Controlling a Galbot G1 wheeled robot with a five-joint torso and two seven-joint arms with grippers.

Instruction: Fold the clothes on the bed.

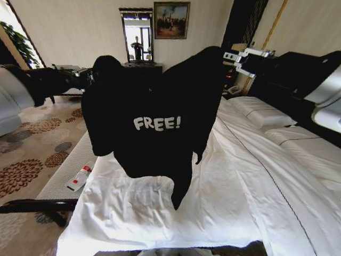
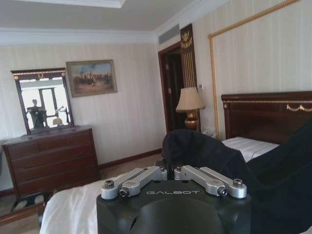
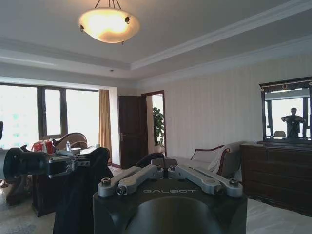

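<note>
Left pincer [image 1: 91, 76] is clenched on one upper corner of the shirt [image 1: 154, 117]; right pincer [image 1: 230, 60] is clenched on the opposite upper corner. Both are raised at about equal height, well apart, so the shirt hangs spread between them, clear of the bed [image 1: 240, 202], lettering toward the head camera. Its long axis runs vertically, hem pointing down at the sheet directly beneath. Judgement: laying it flat depends on lowering both pincers together, hem touching first; neither arm is nearer, as the garment is shared evenly
</note>
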